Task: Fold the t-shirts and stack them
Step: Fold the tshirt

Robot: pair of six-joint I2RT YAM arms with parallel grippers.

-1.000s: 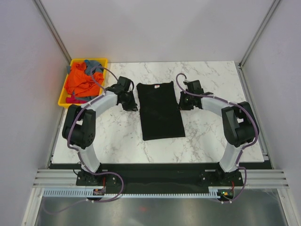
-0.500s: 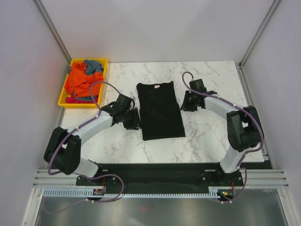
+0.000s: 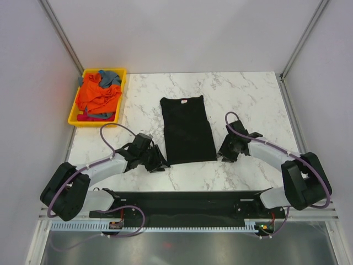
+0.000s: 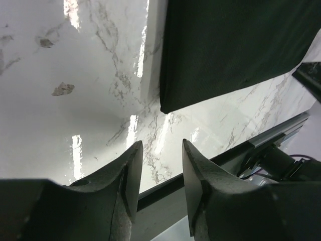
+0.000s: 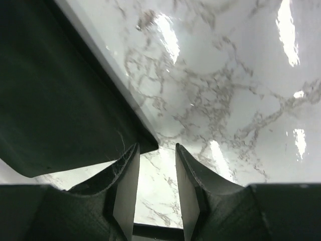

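glossy white marble-veined table (image 3: pixel 253 94) inside plain pale walls (image 3: pixel 182 33), grey metal corner posts (image 3: pixel 59 33)

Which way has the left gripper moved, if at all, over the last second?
Yes. In the top view the left gripper has drawn back along the black t-shirt, from beside its collar half to just off its near left corner.

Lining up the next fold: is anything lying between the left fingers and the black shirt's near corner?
Nothing. In the left wrist view, only bare marble table separates the left fingers from the corner of the black shirt.
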